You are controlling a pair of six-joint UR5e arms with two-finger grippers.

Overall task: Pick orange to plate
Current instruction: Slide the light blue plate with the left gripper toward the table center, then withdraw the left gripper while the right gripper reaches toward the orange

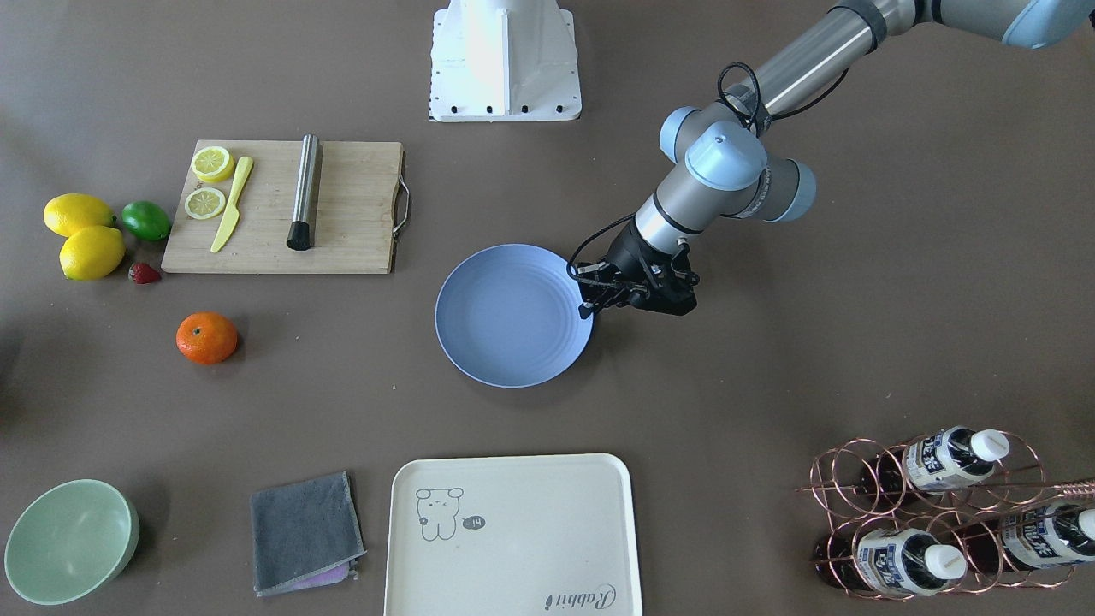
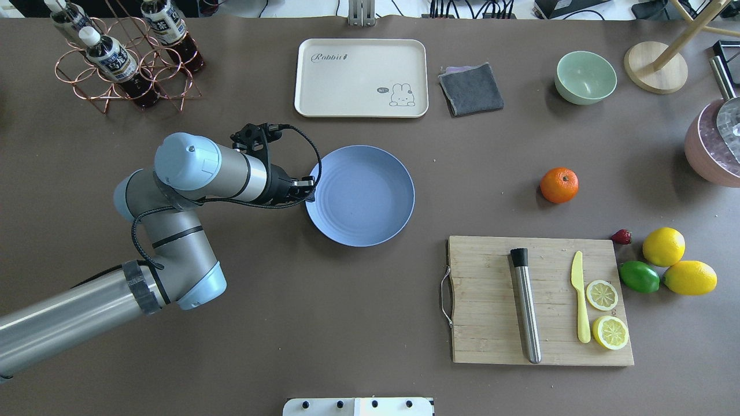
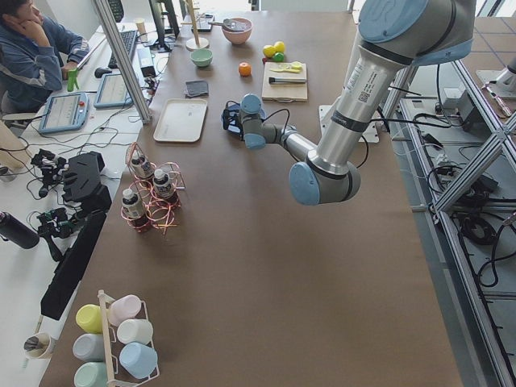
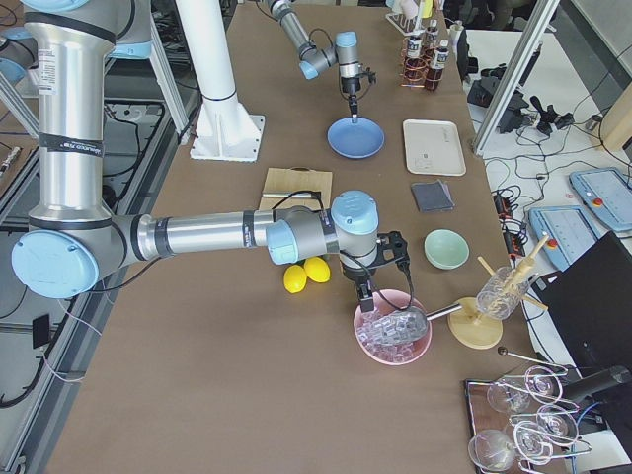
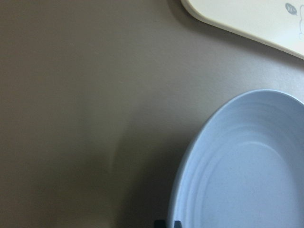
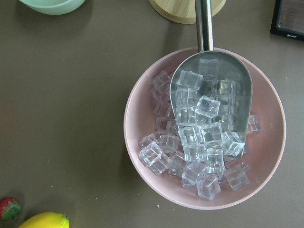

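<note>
The orange (image 2: 559, 185) lies alone on the brown table, well to the right of the plate and beyond the cutting board; it also shows at the left in the front view as the orange (image 1: 206, 337). The pale-blue plate (image 2: 359, 195) sits mid-table with nothing on it. My left gripper (image 2: 310, 190) is at the plate's left rim. In the left wrist view its fingertips (image 5: 176, 223) stand close together astride that rim, shut on it. My right gripper (image 4: 367, 301) hangs over a pink bowl of ice cubes (image 4: 393, 336), far from the orange; I cannot tell whether it is open.
A wooden cutting board (image 2: 491, 300) carries lemon slices, a yellow knife and a steel cylinder. Two lemons (image 2: 663, 247), a lime (image 2: 639, 276) and a strawberry lie to its right. Along the far edge stand a cream tray (image 2: 361, 78), a grey cloth (image 2: 471, 88), a mint bowl (image 2: 585, 77) and a bottle rack (image 2: 124, 60).
</note>
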